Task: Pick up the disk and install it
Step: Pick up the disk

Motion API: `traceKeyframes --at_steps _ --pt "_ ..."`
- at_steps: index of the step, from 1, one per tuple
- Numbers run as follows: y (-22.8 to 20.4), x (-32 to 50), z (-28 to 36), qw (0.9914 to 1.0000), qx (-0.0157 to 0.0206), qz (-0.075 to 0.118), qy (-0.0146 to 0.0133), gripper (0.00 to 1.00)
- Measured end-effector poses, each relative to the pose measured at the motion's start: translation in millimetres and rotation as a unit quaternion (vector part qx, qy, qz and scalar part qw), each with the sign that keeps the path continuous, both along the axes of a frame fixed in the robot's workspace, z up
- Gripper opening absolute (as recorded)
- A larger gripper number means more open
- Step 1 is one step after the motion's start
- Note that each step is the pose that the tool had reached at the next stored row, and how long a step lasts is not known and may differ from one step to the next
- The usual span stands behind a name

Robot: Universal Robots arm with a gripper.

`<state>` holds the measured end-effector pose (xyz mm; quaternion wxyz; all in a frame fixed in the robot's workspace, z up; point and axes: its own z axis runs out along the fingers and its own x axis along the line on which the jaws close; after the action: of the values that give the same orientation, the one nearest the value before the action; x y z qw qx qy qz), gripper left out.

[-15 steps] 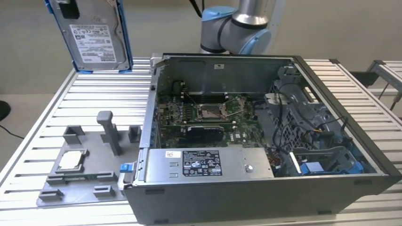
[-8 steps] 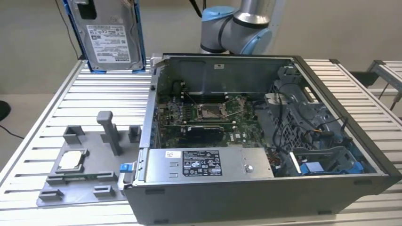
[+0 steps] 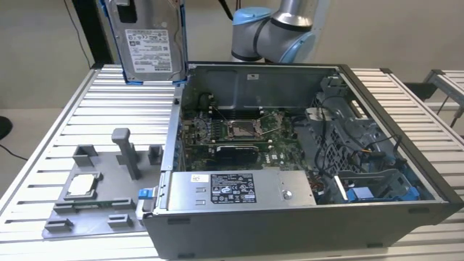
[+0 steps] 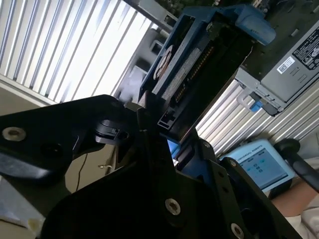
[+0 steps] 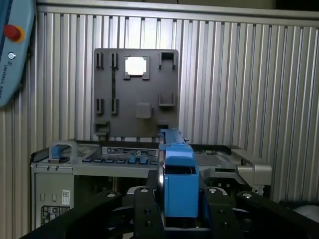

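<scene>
The disk (image 3: 151, 51), a silver-grey drive with a white label in a blue bracket, hangs upright in the air above the slatted table, at the back corner of the open computer case on the exterior view's left. My gripper (image 3: 141, 6) is shut on its upper end. In the second wrist view the disk (image 4: 199, 64) sticks out from between the black fingers of the gripper (image 4: 167, 134). In the first wrist view the disk's (image 5: 178, 184) blue edge stands clamped in the gripper (image 5: 179, 219), above the case.
The open computer case (image 3: 392, 179) holds a motherboard (image 3: 243, 129), a grey box with a black label (image 3: 232, 190) and a blue drive bay (image 3: 377, 190). A grey fixture plate (image 3: 94, 223) with a CPU chip (image 3: 81, 185) lies on the exterior view's left. A pendant (image 4: 259, 167) lies beside a hand (image 4: 299, 194).
</scene>
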<state>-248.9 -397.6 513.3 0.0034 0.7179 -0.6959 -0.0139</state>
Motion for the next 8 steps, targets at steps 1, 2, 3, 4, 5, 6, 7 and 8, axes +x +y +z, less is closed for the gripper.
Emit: traceKeyframes --at_steps 1,2,3,4,5,6,7,8 --pt "0.0 4.4 0.0 1.00000 0.0000 0.000 0.0000 0.00" --pt "0.0 8.8 0.0 1.00000 0.0000 0.000 0.0000 0.00" --pt "0.0 13.0 0.0 1.00000 0.0000 0.000 0.0000 0.00" --pt "0.0 17.4 0.0 1.00000 0.0000 0.000 0.0000 0.00" --pt "0.0 21.6 0.0 1.00000 0.0000 0.000 0.0000 0.00" --pt "0.0 25.6 0.0 1.00000 0.0000 0.000 0.0000 0.00" --pt "0.0 29.8 0.0 1.00000 0.0000 0.000 0.0000 0.00" --pt "0.0 33.8 0.0 1.00000 0.0000 0.000 0.0000 0.00"
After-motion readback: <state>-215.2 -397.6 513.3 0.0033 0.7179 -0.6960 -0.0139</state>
